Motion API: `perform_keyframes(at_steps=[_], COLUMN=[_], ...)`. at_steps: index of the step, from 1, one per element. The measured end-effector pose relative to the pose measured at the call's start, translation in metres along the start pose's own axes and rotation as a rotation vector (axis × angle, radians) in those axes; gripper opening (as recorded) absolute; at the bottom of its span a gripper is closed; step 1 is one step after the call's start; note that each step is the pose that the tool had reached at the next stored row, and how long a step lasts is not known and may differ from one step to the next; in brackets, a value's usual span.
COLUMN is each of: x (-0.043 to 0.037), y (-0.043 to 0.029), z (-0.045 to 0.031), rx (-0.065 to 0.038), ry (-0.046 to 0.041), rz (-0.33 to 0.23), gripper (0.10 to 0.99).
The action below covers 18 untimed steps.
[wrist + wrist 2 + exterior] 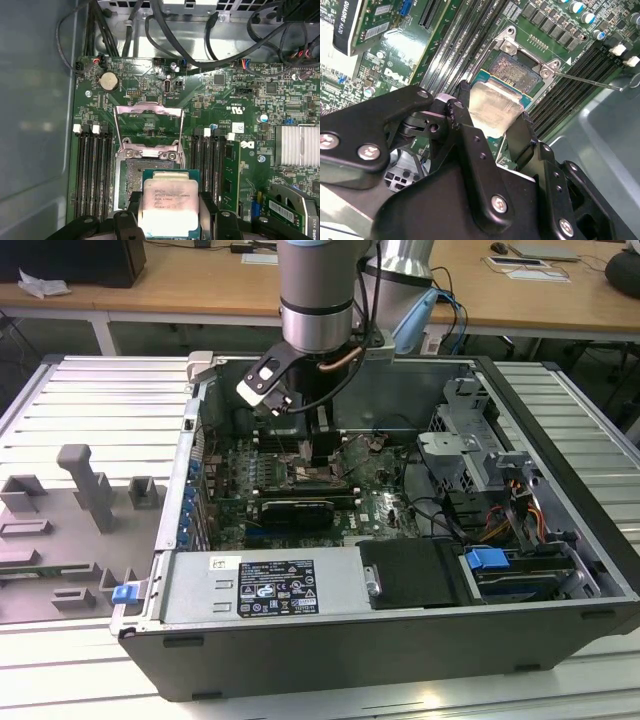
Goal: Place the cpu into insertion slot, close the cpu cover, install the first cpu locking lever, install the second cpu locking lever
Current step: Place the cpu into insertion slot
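Currently the black two-fingered gripper (170, 207) is clenched on the cpu (169, 200), a small flat square chip with a pale silvery metal top, one finger on each of two opposite edges. The chip hangs level over the green motherboard (225, 95), midway between its two banks of long black memory slots (95, 170). It overlaps the part of the square, dark-centred insertion slot (131, 176) farthest from the raised silver frame of the cpu cover (147, 109). The slot's uncovered remainder lies just beyond the chip, toward that open cover. Whether chip and slot touch cannot be told.
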<state>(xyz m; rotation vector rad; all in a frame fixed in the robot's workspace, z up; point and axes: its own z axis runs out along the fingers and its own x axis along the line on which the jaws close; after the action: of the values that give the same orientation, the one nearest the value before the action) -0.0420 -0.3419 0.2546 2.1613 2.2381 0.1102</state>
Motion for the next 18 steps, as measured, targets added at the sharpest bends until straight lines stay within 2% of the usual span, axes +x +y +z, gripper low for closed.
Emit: perform_keyframes(at_steps=[4, 7, 13, 18], x=[0.0000, 0.0029, 0.0080, 0.0109], y=[-0.0006, -0.0012, -0.0020, -0.0032], z=[0.0025, 0.0118, 0.0237, 0.0301], rx=[0.000, 0.002, 0.003, 0.002], ry=[0.0000, -0.0001, -0.0003, -0.0010], rz=[0.000, 0.000, 0.004, 0.013], gripper=[0.533, 0.533, 0.533, 0.533])
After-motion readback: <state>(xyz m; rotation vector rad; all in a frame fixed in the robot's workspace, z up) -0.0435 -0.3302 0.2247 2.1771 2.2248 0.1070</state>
